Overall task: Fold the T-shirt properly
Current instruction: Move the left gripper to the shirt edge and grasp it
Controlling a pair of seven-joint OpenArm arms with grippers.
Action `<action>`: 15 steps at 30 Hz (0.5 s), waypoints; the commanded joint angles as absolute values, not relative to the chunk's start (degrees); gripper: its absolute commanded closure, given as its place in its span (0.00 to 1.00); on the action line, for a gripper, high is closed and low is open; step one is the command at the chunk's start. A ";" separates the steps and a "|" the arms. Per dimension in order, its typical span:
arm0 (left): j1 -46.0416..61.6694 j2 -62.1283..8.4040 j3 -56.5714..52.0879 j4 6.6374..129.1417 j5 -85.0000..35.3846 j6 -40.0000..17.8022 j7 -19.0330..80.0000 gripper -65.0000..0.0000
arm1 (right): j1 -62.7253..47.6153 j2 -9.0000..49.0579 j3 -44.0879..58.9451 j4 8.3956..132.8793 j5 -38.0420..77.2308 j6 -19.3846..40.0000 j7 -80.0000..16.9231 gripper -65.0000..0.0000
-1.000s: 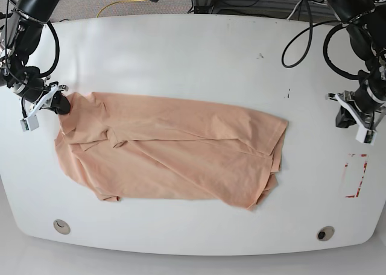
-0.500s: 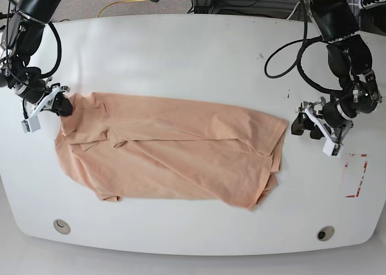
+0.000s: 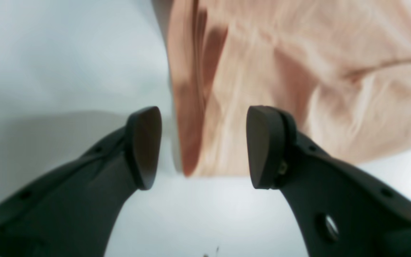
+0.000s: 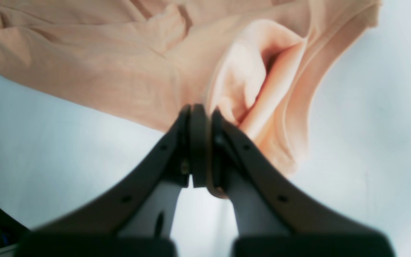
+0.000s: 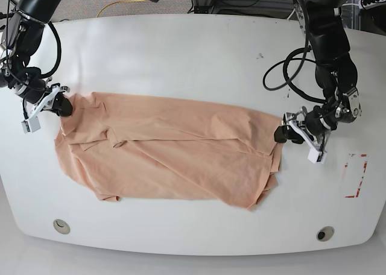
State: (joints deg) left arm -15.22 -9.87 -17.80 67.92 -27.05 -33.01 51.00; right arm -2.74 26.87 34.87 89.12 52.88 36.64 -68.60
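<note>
Table: a big white table (image 5: 193, 52) with round corners fills the base view. Gray floor and dark cables show behind its far edge.
Marks on the table: a red box outline (image 5: 356, 175) is near the edge on that view's right. Two small round holes (image 5: 61, 226) sit near the front edge, one on each side.
T-shirt: the peach-pink T-shirt (image 5: 175, 151) lies spread out flat in the middle of the table. It is long from side to side, with folds and wrinkles. The plain side is up.
Right gripper: the right gripper (image 4: 201, 117) is at the shirt's far corner on the base view's left. Its two fingers are pressed tight together, and a bit of the shirt's edge is pinched between them. The cloth bunches up in a soft loop just behind the fingers.
Left gripper: the left gripper (image 3: 202, 146) is at the shirt's other end, on the base view's right. Its fingers are about half open, and nothing is pinched between the pads. One finger is over bare table and the other is over cloth, and the folded shirt edge lies in the gap. I cannot tell if the fingers touch the cloth.
Arms: both black arms reach in from the far corners of the table.
</note>
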 commanded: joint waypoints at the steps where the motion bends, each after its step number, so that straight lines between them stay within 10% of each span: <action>1: -16.57 -9.27 -17.01 67.38 -28.26 -33.36 49.89 0.45 | -2.07 28.26 35.38 89.89 53.85 36.97 -67.30 1.00; 15: -18.15 -8.92 -11.47 66.42 -28.44 -33.45 49.98 0.45 | -1.80 28.26 35.30 90.15 53.85 36.97 -67.30 1.00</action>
State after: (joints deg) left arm -16.82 -8.47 -11.44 65.41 -27.27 -33.06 50.92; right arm -2.70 26.96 34.89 89.10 52.80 36.64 -68.60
